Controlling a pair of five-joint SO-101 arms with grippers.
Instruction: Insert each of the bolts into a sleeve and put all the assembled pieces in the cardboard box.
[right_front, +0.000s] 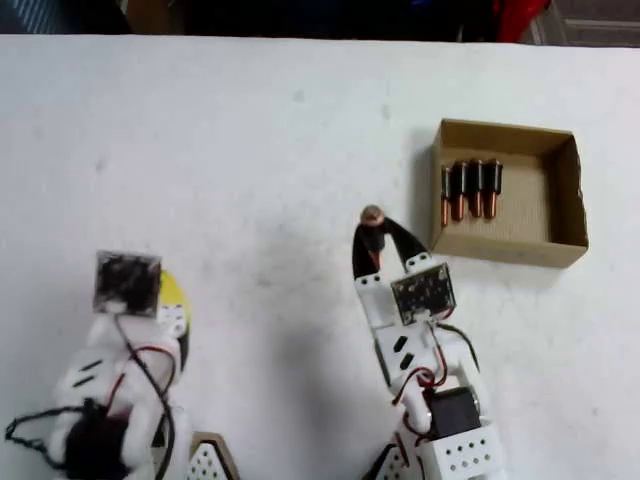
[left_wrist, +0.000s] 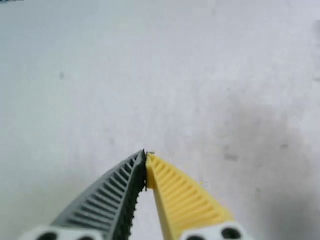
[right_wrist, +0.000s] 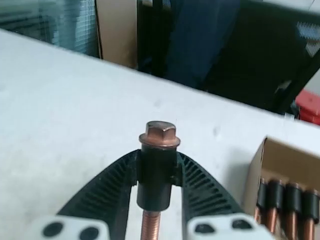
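My right gripper (right_wrist: 156, 172) is shut on an assembled piece (right_wrist: 157, 170), a copper bolt seated in a black sleeve, held upright with the bolt head on top. From above, this right gripper (right_front: 378, 240) and its assembled piece (right_front: 372, 228) hover just left of the cardboard box (right_front: 562, 200). Several assembled pieces (right_front: 471, 188) lie side by side in the box, and the box's near corner (right_wrist: 261, 165) with those pieces (right_wrist: 282, 205) shows beside the black fingers. My left gripper (left_wrist: 145, 159), one grey and one yellow finger, is shut on nothing over bare table at the lower left (right_front: 165, 292).
The white table (right_front: 250, 150) stretches wide between the arms and toward the far edge. Dark furniture and a red object stand beyond the far edge (right_wrist: 310, 102). Cables hang off both arms near the front.
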